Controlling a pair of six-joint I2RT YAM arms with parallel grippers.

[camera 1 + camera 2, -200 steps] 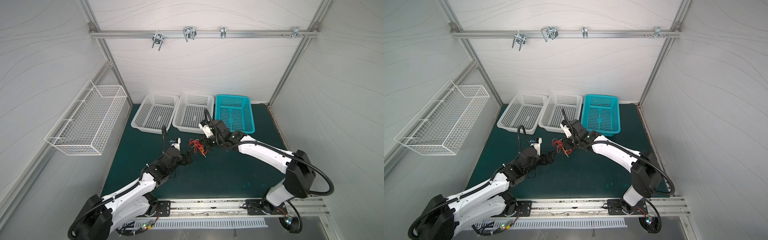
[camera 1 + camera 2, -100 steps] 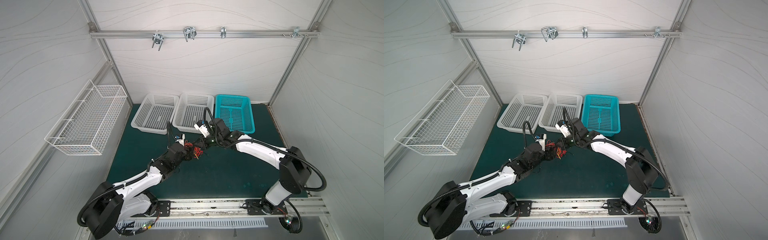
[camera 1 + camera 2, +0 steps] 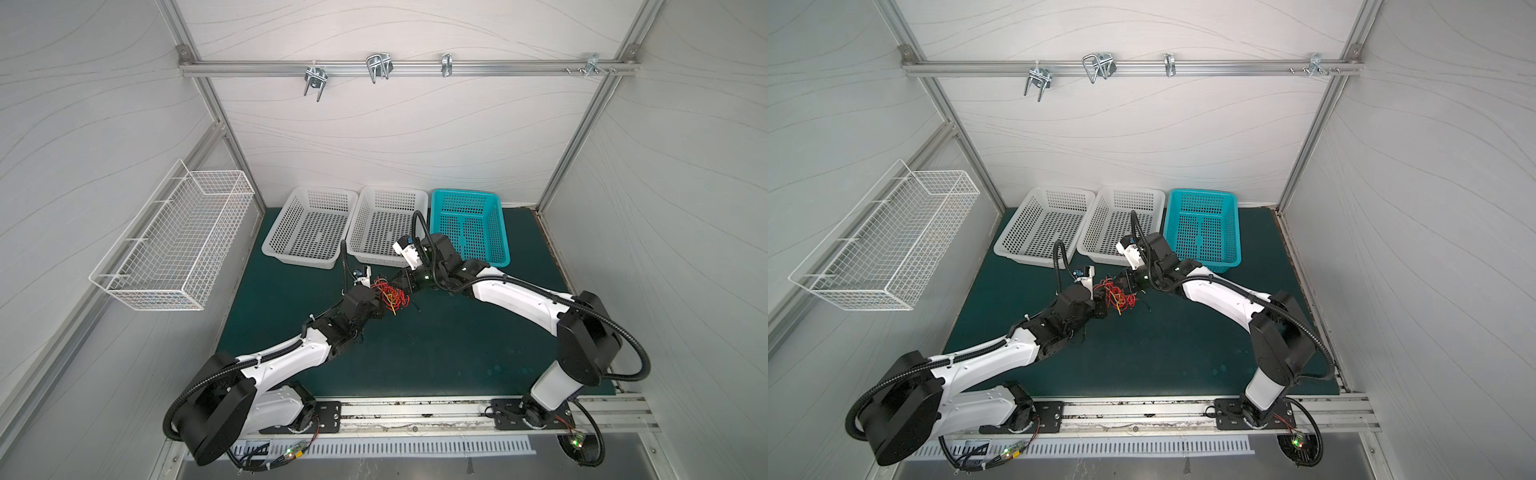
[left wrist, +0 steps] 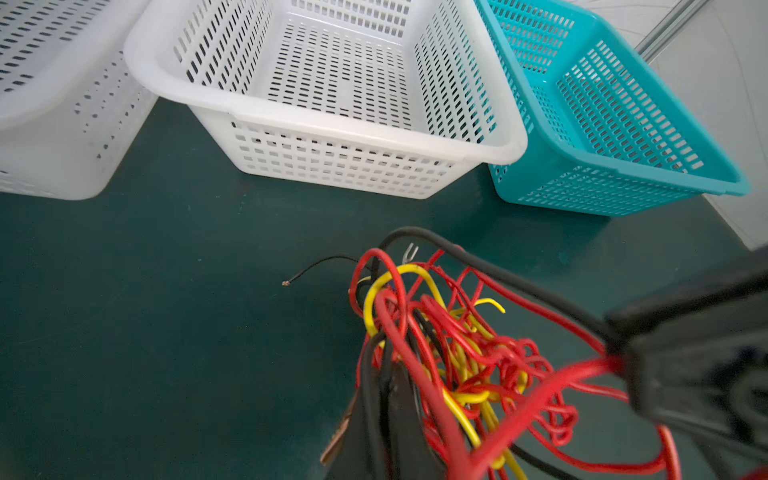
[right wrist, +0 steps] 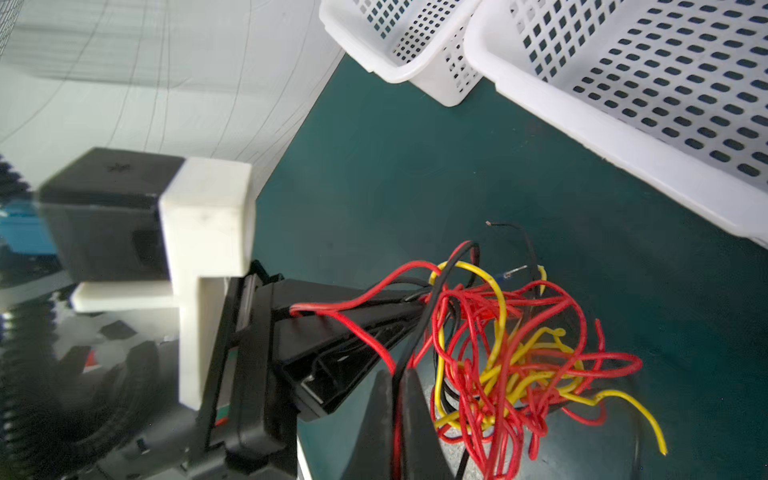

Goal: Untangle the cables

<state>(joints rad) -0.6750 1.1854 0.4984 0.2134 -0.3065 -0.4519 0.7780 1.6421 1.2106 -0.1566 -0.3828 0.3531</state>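
Between my two sets of fingertips are the cables (image 3: 390,295), a loose knot of red, yellow and black wire that shows in both top views (image 3: 1119,295). My left gripper (image 3: 380,300) is pinched tight on one side of the knot. Its wrist view shows a black strand and a red one running down into the slit between the fingers (image 4: 405,411). My right gripper (image 3: 405,286) is pinched tight on the opposite side, with a red and a black strand caught between its fingers (image 5: 417,428). The grippers face each other, close together, and the tangle bridges them. I cannot tell whether the knot rests on the mat (image 3: 436,332) or hangs just above it.

Out from the grip, a red strand lies along my left gripper's dark body (image 5: 353,328). One yellow end juts out of the knot, away from both grippers. A thin black end with a bare tip pokes out toward the baskets.

Just behind my right wrist is the near rim of the middle basket (image 3: 382,228). Beside that, away from my left gripper, sits the teal basket (image 3: 469,224). Ahead of my left gripper and well apart from it is the left basket (image 3: 311,232). Far out past my left arm, the wall basket (image 3: 178,241) hangs on the side panel.
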